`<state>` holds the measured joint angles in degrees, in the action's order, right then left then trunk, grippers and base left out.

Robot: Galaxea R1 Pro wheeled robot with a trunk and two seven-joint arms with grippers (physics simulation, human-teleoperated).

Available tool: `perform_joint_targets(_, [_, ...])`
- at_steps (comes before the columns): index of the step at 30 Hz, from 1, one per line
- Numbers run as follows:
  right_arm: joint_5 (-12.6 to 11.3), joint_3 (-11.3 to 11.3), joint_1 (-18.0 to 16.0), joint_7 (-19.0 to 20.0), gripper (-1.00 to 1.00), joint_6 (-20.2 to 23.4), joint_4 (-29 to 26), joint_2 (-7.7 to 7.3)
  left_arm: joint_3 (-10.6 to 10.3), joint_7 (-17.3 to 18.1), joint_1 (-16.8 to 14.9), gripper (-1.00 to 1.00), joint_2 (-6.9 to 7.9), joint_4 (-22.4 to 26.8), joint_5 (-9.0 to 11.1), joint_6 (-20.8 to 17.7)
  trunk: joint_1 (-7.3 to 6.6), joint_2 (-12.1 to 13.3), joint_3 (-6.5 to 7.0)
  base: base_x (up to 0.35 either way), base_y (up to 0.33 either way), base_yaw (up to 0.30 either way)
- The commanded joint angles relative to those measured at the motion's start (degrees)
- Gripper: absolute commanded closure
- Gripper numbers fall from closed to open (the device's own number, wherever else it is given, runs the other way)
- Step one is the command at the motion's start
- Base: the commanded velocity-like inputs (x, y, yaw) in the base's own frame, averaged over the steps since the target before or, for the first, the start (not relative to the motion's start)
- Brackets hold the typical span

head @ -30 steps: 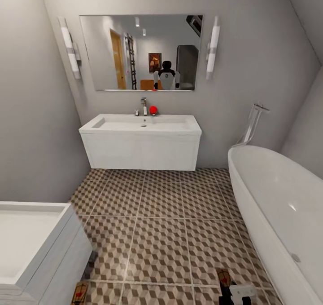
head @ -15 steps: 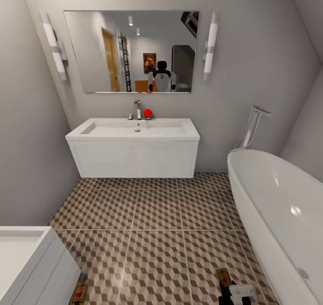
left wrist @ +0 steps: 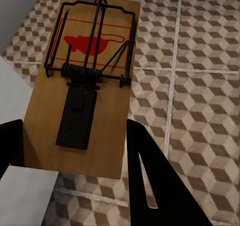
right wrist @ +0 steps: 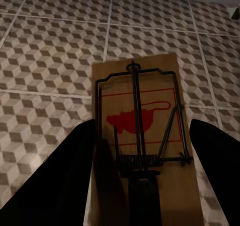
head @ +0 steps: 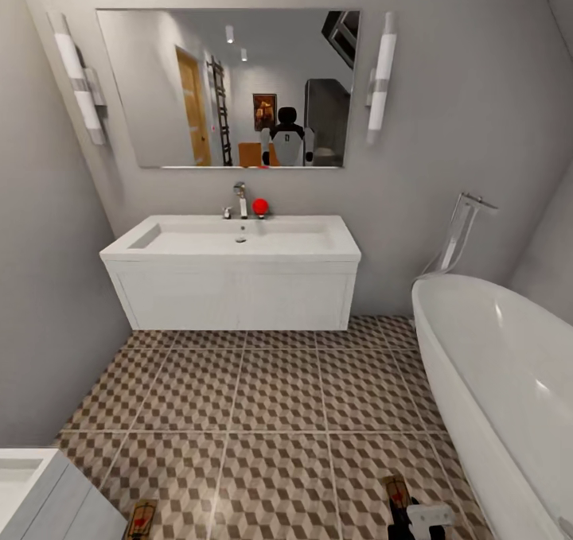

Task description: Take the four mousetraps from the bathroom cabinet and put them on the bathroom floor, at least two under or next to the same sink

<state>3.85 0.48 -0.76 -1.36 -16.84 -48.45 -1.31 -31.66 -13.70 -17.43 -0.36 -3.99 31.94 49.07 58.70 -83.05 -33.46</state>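
Observation:
Each gripper holds a mousetrap, a tan board with dark wire and a red mark. My left gripper (left wrist: 75, 156) is shut on one mousetrap (left wrist: 85, 81), its black fingers (left wrist: 150, 186) at the board's sides above the cube-patterned bathroom floor (left wrist: 200, 86). My right gripper (right wrist: 140, 186) is shut on another mousetrap (right wrist: 140, 131). In the head view both traps show at the lower edge, the left-hand mousetrap (head: 142, 518) and the right-hand mousetrap (head: 396, 492). The white bathroom sink (head: 318, 247) with its chrome tap (head: 240, 194) stands straight ahead across the bathroom floor (head: 270, 397). The orange-brown cabinet is out of view.
A white wall-hung vanity (head: 235, 297) carries the sink, with open floor under it. A white oval bathtub (head: 493, 381) fills the right side. A second white unit (head: 40, 500) juts in at the lower left. A small red object (head: 260, 205) sits by the tap.
The camera has moved forward: the sink looks larger and nearer, and the white unit at the lower left has slid mostly out of the picture. Both traps remain held.

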Motion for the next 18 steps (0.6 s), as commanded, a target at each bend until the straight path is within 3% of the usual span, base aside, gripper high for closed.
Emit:
perform_joint_targets(1, [0.37,0.05,-0.03,-0.14,1.0,-0.12,0.02,-0.02,-0.45,-0.71,-0.06,1.0,-0.05,-0.15,-0.21,0.1,0.03,-0.02,-0.05,0.33,0.0,0.0])
perform_joint_targets(14, [0.37,0.05,-0.03,-0.14,1.0,-0.12,0.02,-0.03,-0.44,-0.71,-0.06,1.0,-0.02,-0.15,-0.21,0.11,0.03,-0.02,-0.05,0.326,0.0,0.0])
perform_joint_targets(18, [0.37,0.05,-0.03,-0.14,1.0,-0.12,0.02,-0.02,-0.47,-0.71,-0.06,1.0,-0.04,-0.15,-0.21,0.14,0.03,-0.02,-0.05,0.159,0.0,0.0])
